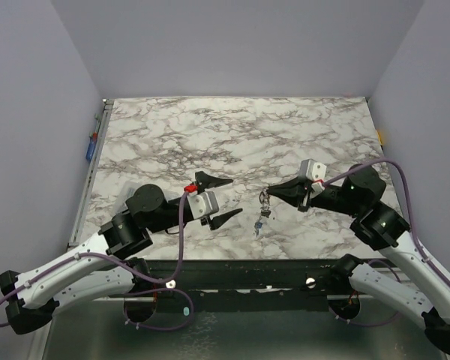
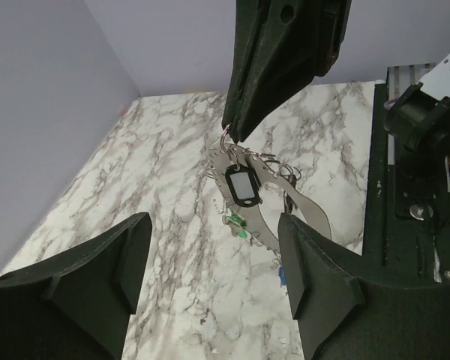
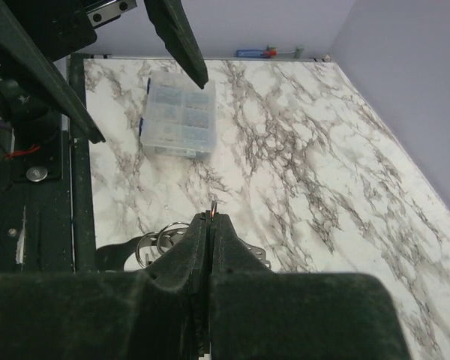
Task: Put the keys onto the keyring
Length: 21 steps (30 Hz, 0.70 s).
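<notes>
Marble-patterned table (image 1: 232,135) — white with grey veins; dark near edge.

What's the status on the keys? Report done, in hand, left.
Done: several keys hang bunched from the keyring. In hand: the right hand is shut on that ring, holding it above the table; the left hand is open and empty beside it. Left: no key is seen lying loose.

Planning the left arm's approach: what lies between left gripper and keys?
Nothing: the top view shows only bare marble table between the open left gripper and the keys, hung from the keyring pinched by the right gripper.
</notes>
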{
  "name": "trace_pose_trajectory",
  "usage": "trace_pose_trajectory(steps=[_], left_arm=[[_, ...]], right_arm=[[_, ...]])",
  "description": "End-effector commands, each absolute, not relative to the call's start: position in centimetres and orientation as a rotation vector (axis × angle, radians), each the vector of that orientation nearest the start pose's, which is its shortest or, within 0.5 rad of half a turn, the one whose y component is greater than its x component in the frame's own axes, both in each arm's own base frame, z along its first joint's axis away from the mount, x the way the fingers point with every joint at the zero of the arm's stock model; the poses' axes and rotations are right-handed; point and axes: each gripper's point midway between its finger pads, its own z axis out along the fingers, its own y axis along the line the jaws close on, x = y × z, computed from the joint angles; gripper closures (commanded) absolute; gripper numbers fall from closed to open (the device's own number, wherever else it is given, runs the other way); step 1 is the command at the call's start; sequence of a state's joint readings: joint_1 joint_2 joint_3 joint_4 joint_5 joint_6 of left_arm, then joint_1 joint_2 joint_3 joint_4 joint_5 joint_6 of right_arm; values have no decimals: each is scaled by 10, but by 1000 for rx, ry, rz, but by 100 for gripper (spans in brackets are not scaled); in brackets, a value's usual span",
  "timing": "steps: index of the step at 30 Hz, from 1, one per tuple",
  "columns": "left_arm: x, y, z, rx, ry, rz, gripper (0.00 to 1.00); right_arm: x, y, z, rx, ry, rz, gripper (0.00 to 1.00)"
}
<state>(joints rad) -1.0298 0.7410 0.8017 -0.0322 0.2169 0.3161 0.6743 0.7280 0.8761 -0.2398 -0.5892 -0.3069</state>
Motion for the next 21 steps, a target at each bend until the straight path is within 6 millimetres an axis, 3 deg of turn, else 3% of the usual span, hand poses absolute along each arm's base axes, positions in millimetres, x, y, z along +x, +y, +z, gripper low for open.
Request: trace_pose_trajectory(steps=[1, 6, 13, 21], left_arm=[[132, -280, 308, 1092, 1259, -824, 26], [148, -278, 296, 909, 1388, -847, 26], [154, -296, 289, 706, 1386, -1019, 28], [159, -314, 292, 703, 1357, -995, 28]], right_arm=[[166, 235, 361, -1080, 1146, 718, 99], [177, 226, 379, -924, 1149, 704, 99], [190, 219, 406, -673, 1179, 783, 99], [216, 211, 408, -519, 1296, 748, 99]])
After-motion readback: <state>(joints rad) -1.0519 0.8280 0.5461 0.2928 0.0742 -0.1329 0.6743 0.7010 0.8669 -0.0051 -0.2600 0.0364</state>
